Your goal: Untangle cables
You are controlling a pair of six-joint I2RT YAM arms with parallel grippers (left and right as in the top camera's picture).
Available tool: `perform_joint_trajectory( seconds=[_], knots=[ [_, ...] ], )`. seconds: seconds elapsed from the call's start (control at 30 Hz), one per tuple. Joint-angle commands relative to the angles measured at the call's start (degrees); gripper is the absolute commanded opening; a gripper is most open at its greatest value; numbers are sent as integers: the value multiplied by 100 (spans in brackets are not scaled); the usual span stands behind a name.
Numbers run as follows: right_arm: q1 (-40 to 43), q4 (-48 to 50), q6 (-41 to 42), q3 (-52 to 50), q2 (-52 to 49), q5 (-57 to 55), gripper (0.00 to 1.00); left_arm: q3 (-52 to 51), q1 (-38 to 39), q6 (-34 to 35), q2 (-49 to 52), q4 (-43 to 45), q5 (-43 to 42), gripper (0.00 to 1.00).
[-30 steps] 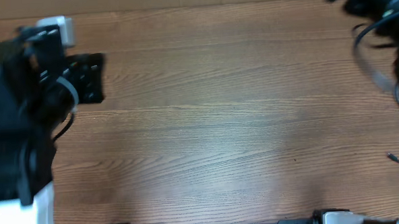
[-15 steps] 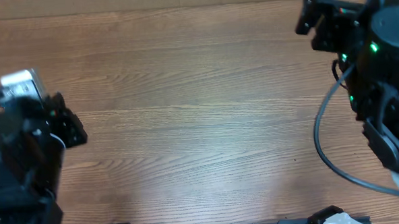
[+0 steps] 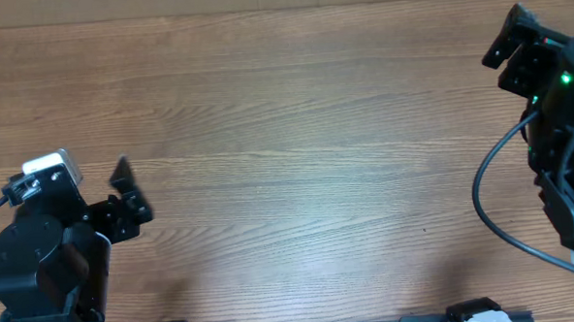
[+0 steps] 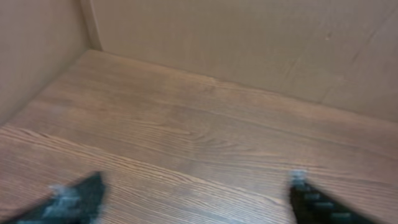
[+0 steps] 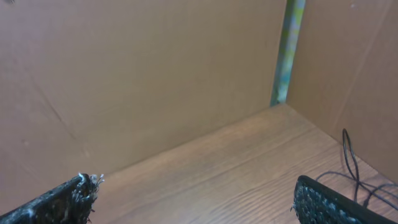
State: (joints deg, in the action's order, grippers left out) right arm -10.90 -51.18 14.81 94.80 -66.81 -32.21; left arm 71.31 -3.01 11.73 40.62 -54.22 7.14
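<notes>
Left pincer (image 4: 196, 190): jaws wide apart, nothing between. Right pincer (image 5: 193, 196): same, empty.

Cables (image 5: 346, 155): seen only in right wrist view. Thin black strands on desk (image 5: 236, 158), close to side wall (image 5: 367, 74). Not visible overhead.

Handling, my read: light, limp, thin. Likely slips through loose grip, drags neighbours when pulled. Plug ends not visible. Best hold: single strand clear of crossings, pinch firmly, lift slowly, other pincer pins rest.
</notes>
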Motion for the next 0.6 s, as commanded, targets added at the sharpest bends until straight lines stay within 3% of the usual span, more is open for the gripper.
perform_joint_trajectory(
  seconds=[0.0, 0.47, 0.57],
  knots=[
    [20, -33, 35, -35, -120, -72, 100, -17, 13, 162, 22, -74, 48, 100],
    [20, -63, 35, -35, -828, -72, 100, -17, 13, 249, 26, -299, -164, 100],
    [20, -63, 35, -35, -979, -72, 100, -17, 13, -7, 26, -358, 212, 100]
  ],
)
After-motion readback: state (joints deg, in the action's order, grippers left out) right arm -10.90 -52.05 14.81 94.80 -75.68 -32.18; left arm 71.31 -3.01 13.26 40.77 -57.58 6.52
